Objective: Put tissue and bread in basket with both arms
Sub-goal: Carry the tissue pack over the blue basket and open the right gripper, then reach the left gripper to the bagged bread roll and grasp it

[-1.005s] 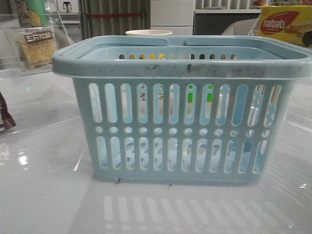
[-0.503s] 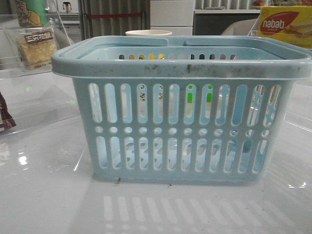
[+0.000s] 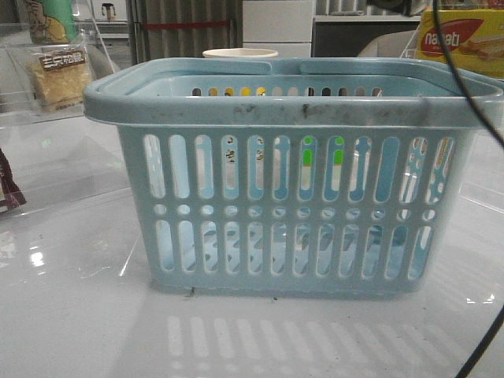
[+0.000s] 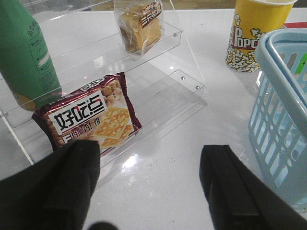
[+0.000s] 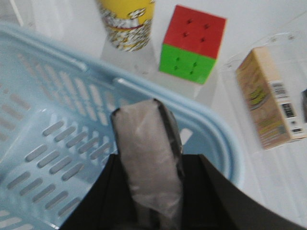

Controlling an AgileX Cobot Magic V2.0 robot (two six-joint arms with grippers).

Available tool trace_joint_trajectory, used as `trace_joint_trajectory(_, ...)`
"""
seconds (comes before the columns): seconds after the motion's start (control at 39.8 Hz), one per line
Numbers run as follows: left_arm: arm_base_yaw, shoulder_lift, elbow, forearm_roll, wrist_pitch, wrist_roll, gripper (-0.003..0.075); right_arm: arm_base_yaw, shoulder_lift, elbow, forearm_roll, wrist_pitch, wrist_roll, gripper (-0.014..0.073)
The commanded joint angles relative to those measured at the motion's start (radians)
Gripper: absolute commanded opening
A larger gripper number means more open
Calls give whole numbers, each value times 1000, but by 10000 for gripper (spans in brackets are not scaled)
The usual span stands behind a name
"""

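My right claw (image 5: 148, 211) is clamped on the tissue (image 5: 146, 163), a dark pack in crinkled clear wrap that stands up between my fingers. It hangs over the open basket (image 5: 57, 100), just inside the rim on the side nearest a red and green puzzle cube (image 5: 192, 45). Beyond that rim a yellow popcorn cup (image 5: 127, 24) stands on the white table (image 5: 268, 19), and a tan box (image 5: 268, 96) lies inside a clear plastic holder.

My left claw (image 4: 148, 184) is spread wide and holds nothing, low above the table beside the basket's slotted wall. Ahead of it a clear plastic shelf (image 4: 187, 81) rises in steps. The bread (image 4: 140, 24), a pale slice in a clear packet with a brown label, sits on the upper step. A dark red cracker packet (image 4: 91, 117) leans on the lower step, next to a green bottle (image 4: 24, 52).

From the front, the blue basket fills the middle of the table, its rim scuffed, with the bread on its shelf to the left, well apart. A black cable (image 3: 465, 87) crosses the right side in front of a yellow "nabati" box (image 3: 465, 39).
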Motion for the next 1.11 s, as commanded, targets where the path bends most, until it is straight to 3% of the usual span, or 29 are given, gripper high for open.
trace_joint_trajectory(0.0, -1, 7, -29, -13, -74, -9, 506, 52, 16, -36, 24, -19, -12, 183)
trace_joint_trajectory(0.23, -1, 7, -29, -13, -74, -9, 506, 117, 110, -36, 62, -6, -12, 195)
trace_joint_trajectory(0.48, -1, 7, -29, -13, -74, -9, 506, 123, 124, -36, 65, -6, -12, 456)
trace_joint_trajectory(0.88, -1, 7, -29, -13, -74, -9, 506, 130, -26, -31, 65, 25, -43, 457)
trace_joint_trajectory(1.08, -1, 7, -29, -13, -74, -9, 506, 168, -185, 61, 67, 12, -71, 457)
